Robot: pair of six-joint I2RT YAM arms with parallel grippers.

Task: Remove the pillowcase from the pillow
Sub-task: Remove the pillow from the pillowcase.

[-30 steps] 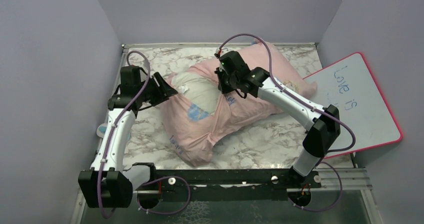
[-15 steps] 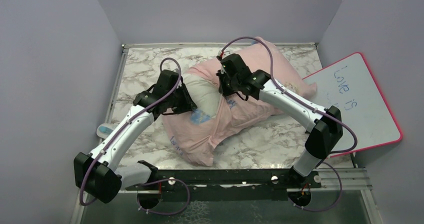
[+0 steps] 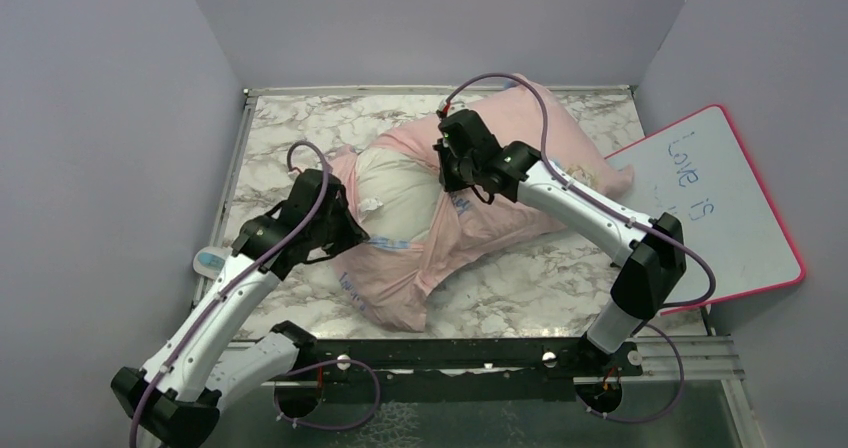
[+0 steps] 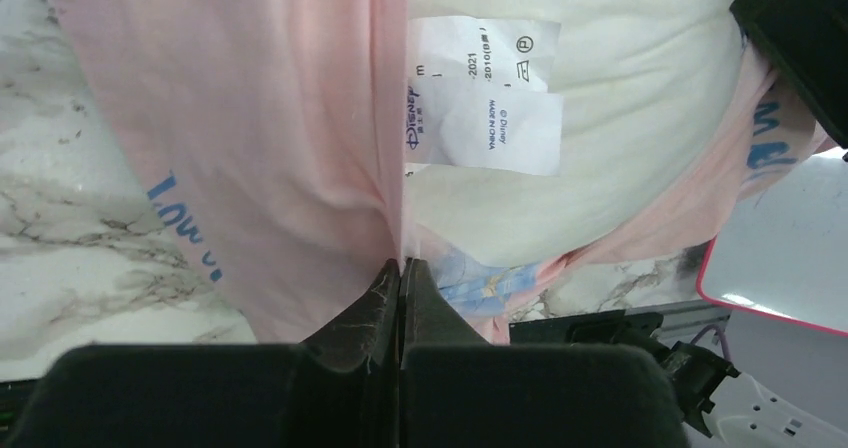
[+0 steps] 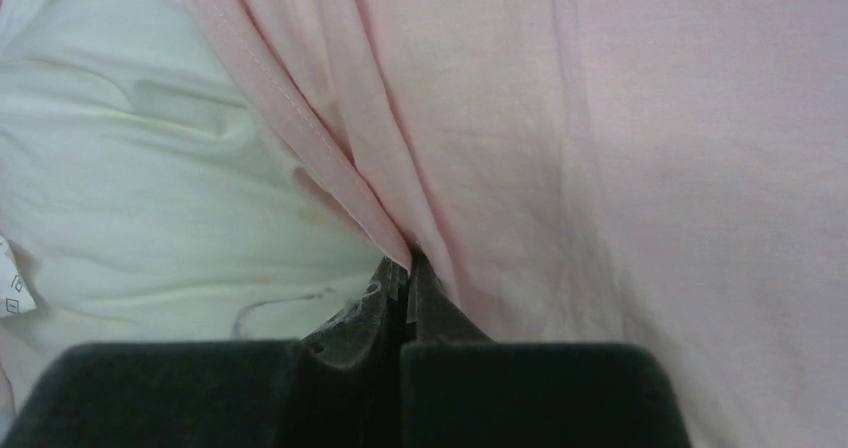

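The pale pink pillowcase point(image 3: 490, 218) lies across the middle of the marble table, its opening facing left. Part of the white pillow point(image 3: 400, 183) bulges out of that opening. My left gripper point(image 3: 352, 238) is shut on the pillowcase's near-left hem, where some blue print shows. In the left wrist view its tips point(image 4: 401, 265) pinch the pink hem point(image 4: 300, 118), beside the pillow point(image 4: 640, 98) and its white care label point(image 4: 485, 98). On top of the pillow my right gripper point(image 3: 450, 173) is shut on the upper hem. The right wrist view shows its tips point(image 5: 410, 263) clamping a pink fold point(image 5: 600, 168) next to the pillow point(image 5: 130, 168).
A pink-framed whiteboard point(image 3: 715, 203) leans at the right of the table, close to the pillowcase's far end. A small blue-and-white object point(image 3: 208, 261) lies at the left edge. Purple walls close in the left, back and right. The black rail point(image 3: 480, 353) runs along the front.
My left arm reached in to the pillowcase's opening, shut its jaws on the near hem and drew back toward the near left. The right arm has stayed put.
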